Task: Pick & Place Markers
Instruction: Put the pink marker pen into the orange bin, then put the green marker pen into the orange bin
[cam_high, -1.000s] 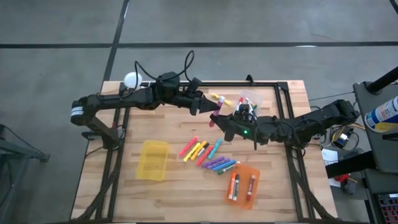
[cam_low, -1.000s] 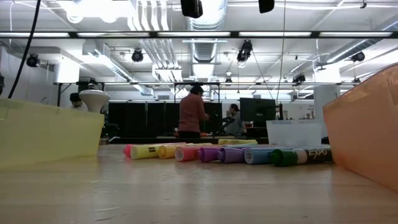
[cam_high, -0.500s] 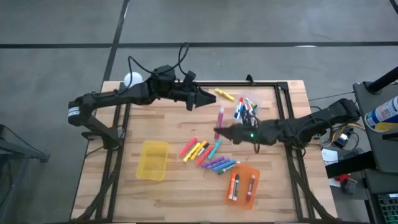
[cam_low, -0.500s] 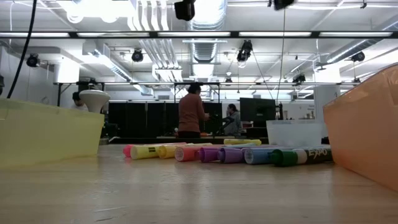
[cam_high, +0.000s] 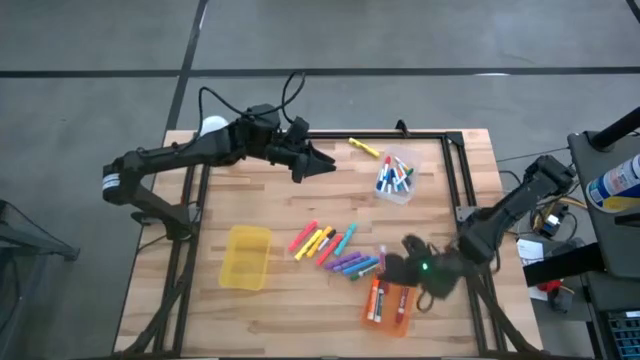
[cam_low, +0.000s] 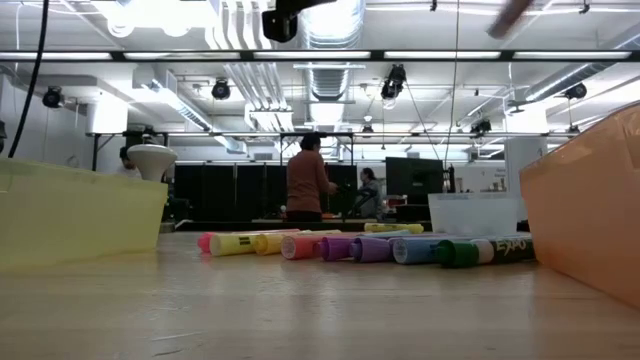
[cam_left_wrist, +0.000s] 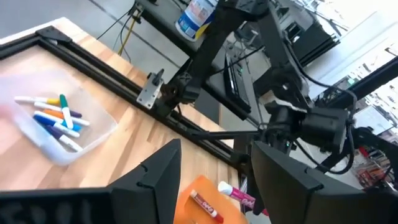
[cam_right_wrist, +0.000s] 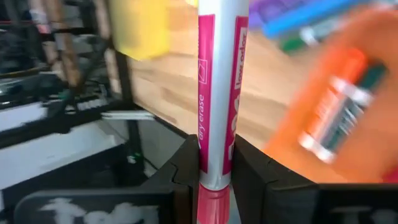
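Now my right hand (cam_right_wrist: 214, 165) pinches a pink marker (cam_right_wrist: 217, 93) upright between its fingers, just over the orange bin (cam_high: 392, 300) holding three markers. Beyond it, loose markers (cam_high: 335, 248) lie on the tabletop (cam_high: 290, 300). My left hand (cam_high: 322, 166) hovers spread, near the clear bin (cam_high: 397, 178).

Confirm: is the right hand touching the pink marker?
Touching. The right wrist view shows the pink marker clamped upright between the right hand's two dark fingers, pressed against both sides.
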